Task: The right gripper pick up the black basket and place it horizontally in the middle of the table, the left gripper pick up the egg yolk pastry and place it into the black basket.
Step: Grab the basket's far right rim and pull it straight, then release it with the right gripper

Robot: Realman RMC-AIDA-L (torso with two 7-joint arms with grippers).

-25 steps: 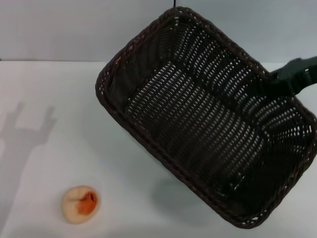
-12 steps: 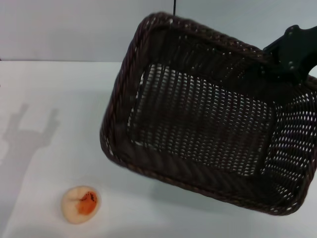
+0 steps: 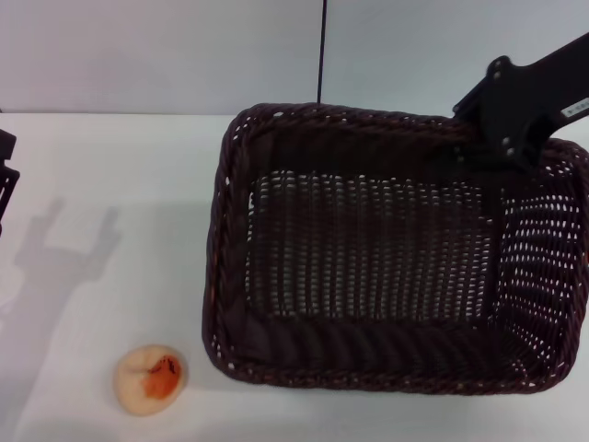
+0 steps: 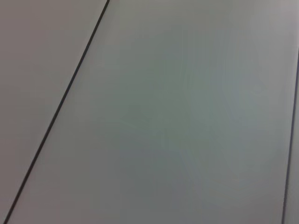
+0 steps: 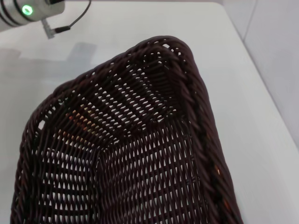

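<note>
The black basket (image 3: 368, 354) sits level across the middle and right of the white table (image 3: 110, 166), long side left to right, opening up. My right gripper (image 3: 502, 147) is shut on its far right rim. The right wrist view looks down into the basket's woven wall (image 5: 140, 116). The egg yolk pastry (image 3: 150, 378) lies on the table at the near left, apart from the basket. My left gripper (image 3: 5, 175) shows only at the far left edge, held above the table; its shadow shows two fingers apart. Its silver cuff with green light (image 5: 28, 10) shows in the right wrist view.
A grey wall with a dark vertical seam (image 3: 322, 51) stands behind the table. The left wrist view shows only that wall and its seam (image 4: 56, 112). Bare table lies between the pastry and the basket's left wall.
My right gripper has turned the basket from a tilted diagonal to level. The left gripper's edge has come into view at the left.
</note>
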